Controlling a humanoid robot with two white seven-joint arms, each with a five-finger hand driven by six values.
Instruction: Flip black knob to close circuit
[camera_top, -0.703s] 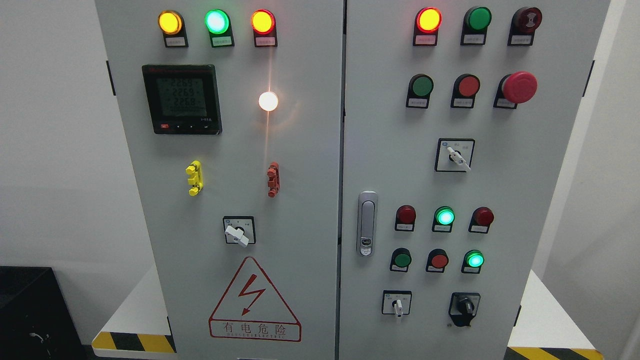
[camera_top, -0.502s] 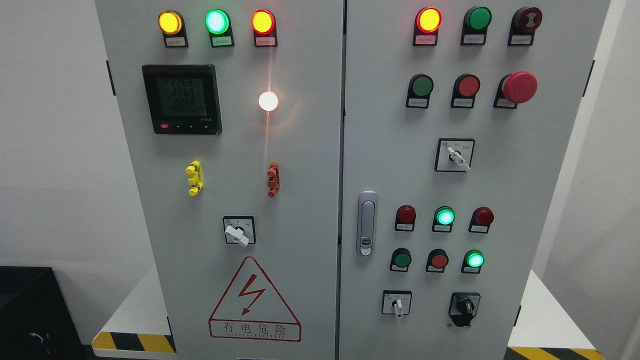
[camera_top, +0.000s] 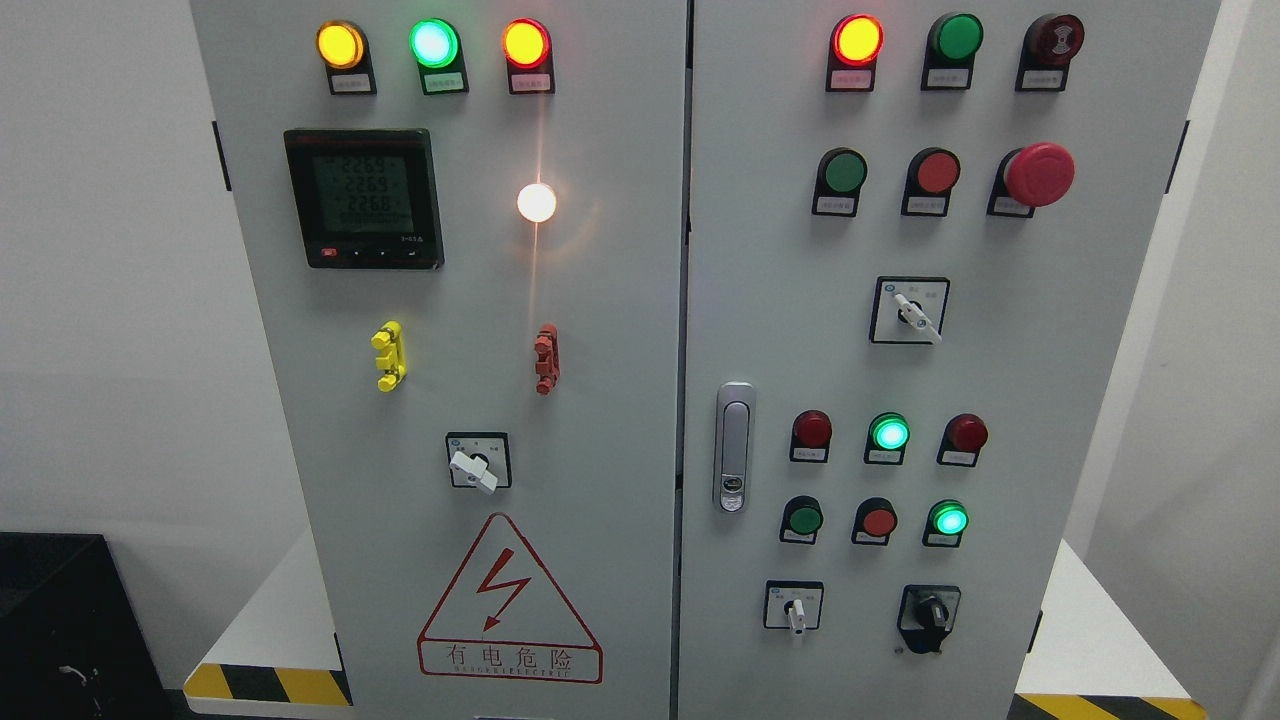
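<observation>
Neither robot hand appears in the head view, so how far either is open, or whether it holds anything, cannot be told.

The view faces a grey cabinet (camera_top: 620, 400) with two doors, a silver door latch (camera_top: 734, 447) set at the left edge of the right door. The black knob (camera_top: 931, 610) sits low on the right door, below and to the right of the latch, at the bottom right of the controls. Its grip bar runs roughly up and down, the long axis close to vertical; which end is the pointer cannot be made out. Nothing touches it.

Level with the knob and nearer the latch is a small white switch (camera_top: 795, 612), its lever pointing down. Above the knob, right of the latch, are two rows of three round lights; the middle one of the upper row (camera_top: 889, 433) and the right one of the lower row (camera_top: 949, 520) glow green. Higher up, above and right of the latch, a white lever switch (camera_top: 912, 312) points down to the right, and a large red mushroom button (camera_top: 1038, 174) stands out above it.

Left of the latch, on the other door, a white-handled switch (camera_top: 475, 467) is angled down to the right, above a red warning triangle (camera_top: 509, 605). Up and to the left of the latch are a digital meter (camera_top: 363, 197) and a bright white lamp (camera_top: 537, 202).
</observation>
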